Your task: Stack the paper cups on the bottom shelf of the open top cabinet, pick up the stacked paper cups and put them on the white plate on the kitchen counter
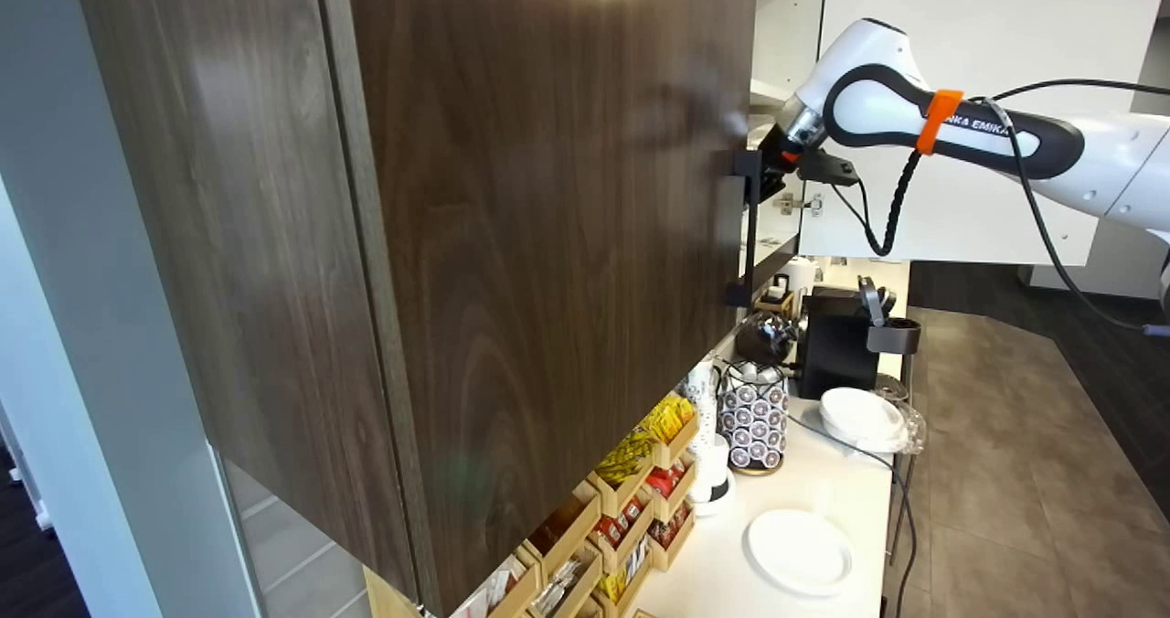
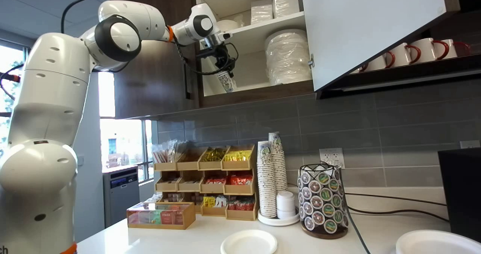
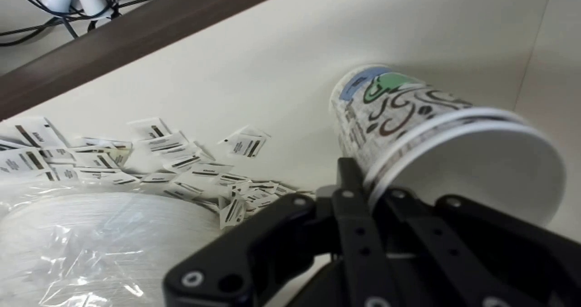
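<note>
- Now pinching nested paper cups (image 3: 399, 107) between fingers (image 3: 348, 174), tilted inside the cabinet (image 2: 250, 68)
- Can see wrapped dishes (image 2: 288, 58), packets (image 3: 97, 160) in there too
- Can spot sachets (image 2: 238, 156) in wooden bins (image 2: 235, 165) on the counter (image 2: 203, 239)

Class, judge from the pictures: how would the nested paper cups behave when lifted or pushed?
The paper cups are probably light, being hollow; their thin walls may dent under the claw; their round sides could roll if dropped.
</note>
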You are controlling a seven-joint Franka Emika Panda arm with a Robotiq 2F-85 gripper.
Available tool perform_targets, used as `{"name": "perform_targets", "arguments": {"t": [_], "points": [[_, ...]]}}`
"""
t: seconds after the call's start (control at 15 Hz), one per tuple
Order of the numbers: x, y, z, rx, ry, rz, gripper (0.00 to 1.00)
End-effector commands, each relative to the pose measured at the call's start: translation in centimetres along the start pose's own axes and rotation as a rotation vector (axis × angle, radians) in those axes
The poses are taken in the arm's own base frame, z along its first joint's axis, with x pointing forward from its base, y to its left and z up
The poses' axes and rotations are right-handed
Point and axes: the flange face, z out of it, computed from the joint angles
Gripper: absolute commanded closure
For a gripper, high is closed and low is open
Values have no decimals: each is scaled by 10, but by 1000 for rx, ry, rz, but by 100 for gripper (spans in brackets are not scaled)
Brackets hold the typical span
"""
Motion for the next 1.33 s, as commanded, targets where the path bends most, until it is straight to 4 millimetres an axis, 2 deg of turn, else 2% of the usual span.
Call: {"name": "perform_targets", "arguments": {"t": [0.0, 0.2, 0.4, 0.53, 0.8, 0.93, 1.07, 1.13, 1.27], "points": [[1, 8, -26, -8, 0, 0, 99], [5, 11, -59, -23, 42, -31, 99], [-4, 11, -100, -63, 24, -168, 99], [-19, 9, -123, -49, -21, -281, 99], [-48, 5, -155, 9, -83, -471, 99], [-64, 4, -159, 47, -100, -562, 99], [-84, 10, -153, 22, -160, -637, 99], [-58, 1, -158, 19, -95, -580, 95], [-70, 5, -154, 17, -132, -614, 95]]}}
